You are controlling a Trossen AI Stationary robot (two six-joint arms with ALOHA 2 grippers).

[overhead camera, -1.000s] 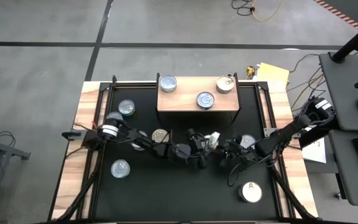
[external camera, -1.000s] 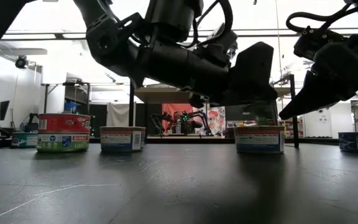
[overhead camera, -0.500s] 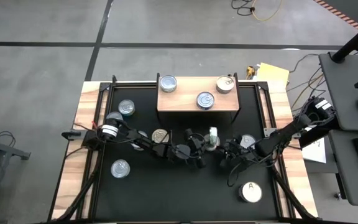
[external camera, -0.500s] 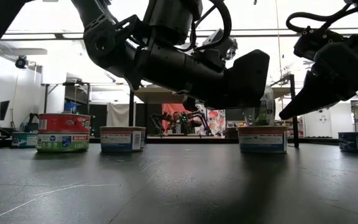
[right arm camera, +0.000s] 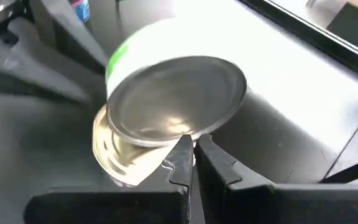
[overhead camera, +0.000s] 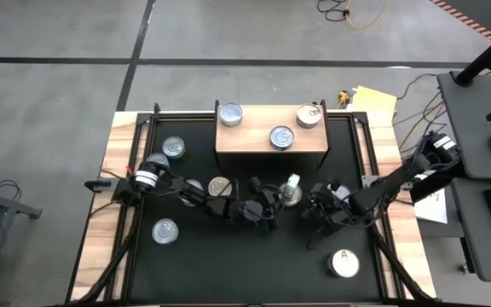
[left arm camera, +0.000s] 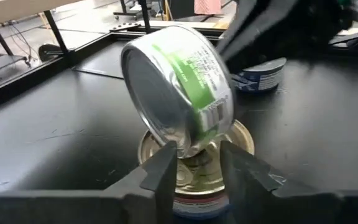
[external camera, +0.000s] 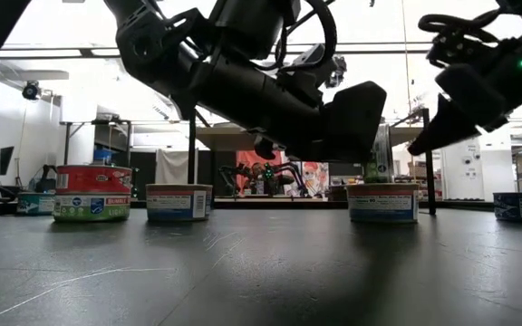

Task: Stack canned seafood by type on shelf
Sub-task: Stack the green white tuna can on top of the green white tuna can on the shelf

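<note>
A green-labelled can (left arm camera: pixel 179 87) stands tilted on its rim on top of a gold-topped, blue-labelled can (left arm camera: pixel 197 180) at the table's middle, just in front of the shelf (overhead camera: pixel 254 141). My left gripper (left arm camera: pixel 196 163) comes from the left and is open just short of the tilted can's low edge. My right gripper (right arm camera: pixel 193 149), shut, sits at the can's other flat face (right arm camera: pixel 179 99), coming from the right. Three cans (overhead camera: pixel 281 136) stand on the shelf. My left gripper holds nothing, its two fingers open just short of the green-labelled can's lowest part (left arm camera: pixel 194 146). The fingers come nearly level from the table's left. The can stands on edge, tilted, its rim on the gold top of the can below. My right gripper's shut fingertips (right arm camera: pixel 185 152) lie at the lower rim of the can's silver face; I cannot tell whether they touch it.
Loose cans stand on the black table: two at the left (overhead camera: pixel 174 148) (overhead camera: pixel 165 230), one beside the left arm (overhead camera: pixel 220 185), one under the right arm (overhead camera: pixel 339 194), and a white-topped can marked "A" (overhead camera: pixel 344 263) near the front right. The table's wooden edges frame it.
The green-labelled can, lying slanted in my left gripper a second ago, now stands up on its edge atop the gold-topped can. My right gripper has tipped up at the wrist while staying beside the can.
</note>
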